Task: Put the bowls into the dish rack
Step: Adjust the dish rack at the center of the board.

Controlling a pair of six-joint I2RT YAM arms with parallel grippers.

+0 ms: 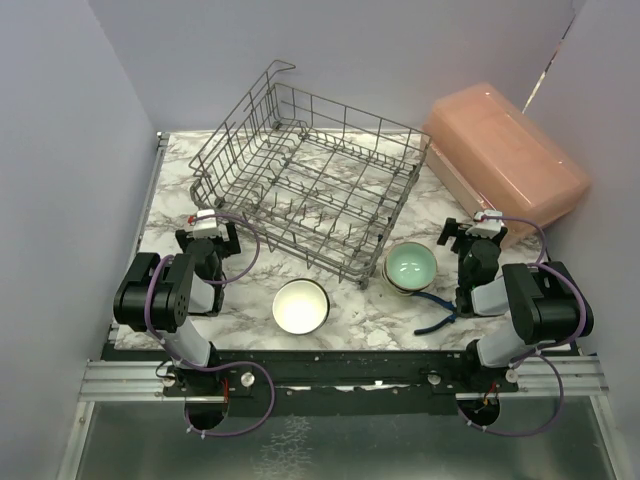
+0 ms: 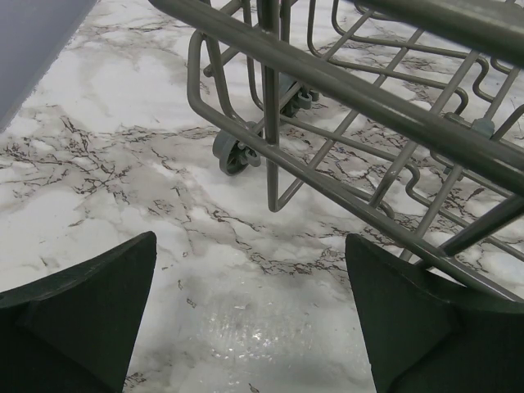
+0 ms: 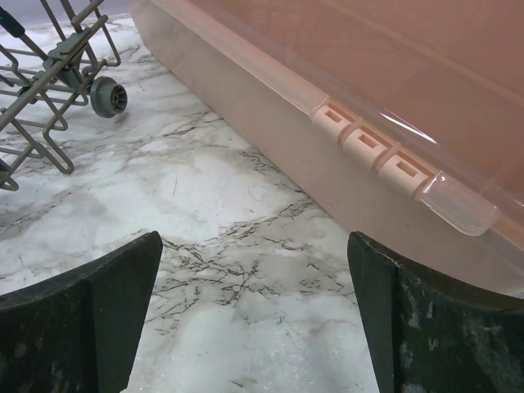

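Left hand (image 1: 207, 224) and right hand (image 1: 478, 228) sit low over the tabletop (image 1: 350, 312), both spread and empty. The mint-topped stack of bowls (image 1: 410, 268) lies just inboard of the right hand, beside the dish rack (image 1: 235, 125); the cream bowl (image 1: 300, 305) lies between the arms, nearer the left hand

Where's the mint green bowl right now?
In the top view the mint green bowl tops a short stack of bowls on the right side of the table, beside the near right corner of the dish rack and just left of the right gripper.
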